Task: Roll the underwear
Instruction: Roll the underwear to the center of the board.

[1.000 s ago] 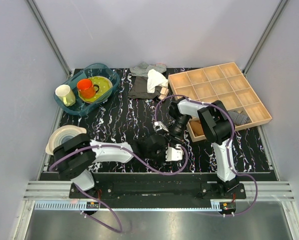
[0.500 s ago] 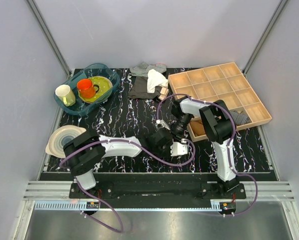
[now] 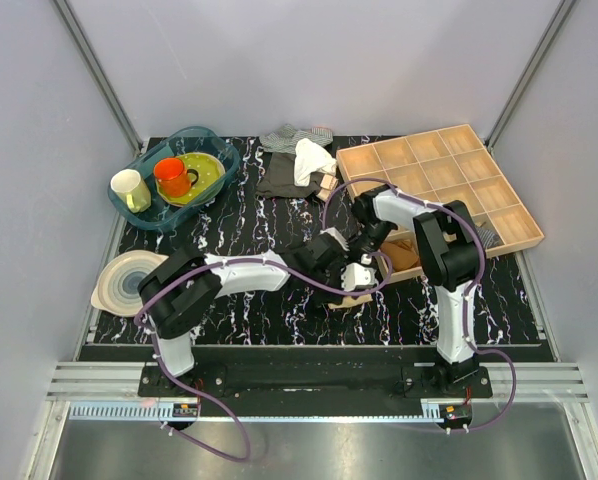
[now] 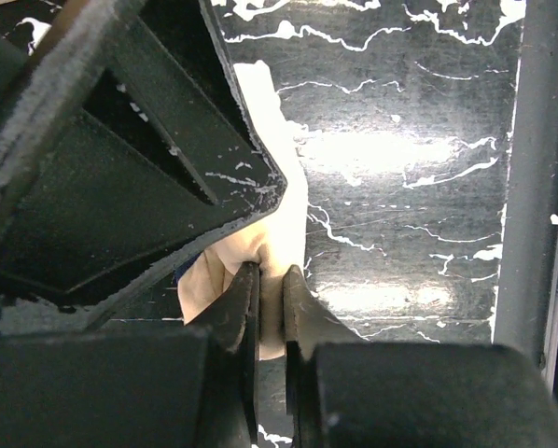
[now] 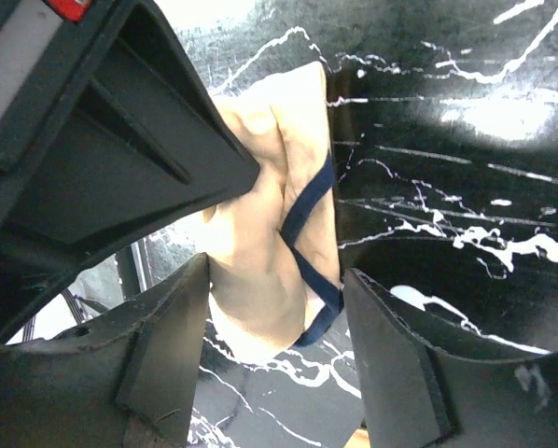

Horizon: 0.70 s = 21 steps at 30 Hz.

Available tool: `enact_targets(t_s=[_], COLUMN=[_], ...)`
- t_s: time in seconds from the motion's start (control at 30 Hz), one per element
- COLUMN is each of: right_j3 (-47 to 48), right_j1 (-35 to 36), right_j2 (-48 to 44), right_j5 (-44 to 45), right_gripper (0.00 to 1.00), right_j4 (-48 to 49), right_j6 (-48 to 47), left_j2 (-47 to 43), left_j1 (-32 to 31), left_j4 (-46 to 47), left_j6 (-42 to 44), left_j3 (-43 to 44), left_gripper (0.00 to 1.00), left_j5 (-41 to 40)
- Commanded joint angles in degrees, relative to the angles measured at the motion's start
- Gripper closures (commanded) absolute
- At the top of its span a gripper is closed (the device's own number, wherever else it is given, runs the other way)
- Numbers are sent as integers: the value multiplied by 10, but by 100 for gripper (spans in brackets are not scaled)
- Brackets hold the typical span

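Left gripper (image 4: 272,280) clamped on underwear (image 4: 284,224), just right of centre in top view. Fabric's long axis runs up frame from pinch. Right gripper (image 5: 277,285) spread wide, straddling same bundle (dark edging looped between fingers). Left nearer, already gripping.

Marbled table (image 3: 249,225) with tray (image 3: 431,170), bin (image 3: 195,130), plates (image 3: 129,277)

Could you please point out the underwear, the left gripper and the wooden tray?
underwear (image 5: 260,271): right wrist view, beige middle panel.
left gripper (image 4: 272,273): left wrist view, between its fingertips.
wooden tray (image 3: 426,148): top external view, bare far compartment.
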Motion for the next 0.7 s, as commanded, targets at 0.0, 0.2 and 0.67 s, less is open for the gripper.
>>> enact_targets(t_s=[0.0,0.2,0.67], right_j3=[3,-4,-70], right_j1=[12,15,26], right_j2=[-27,2,-11], right_j5=[24,35,1], right_gripper=[30,0,1], right_j4=[22,33,40], right_j6=[3,22,47], left_j2=[39,44,58], left_j1=[7,7,-12], left_j4=[-56,-57,-25], left_j6=[-22,-29,-69], left_j3=[8,17,-19], left_gripper=[99,100,100], left_j5=[23,22,-29])
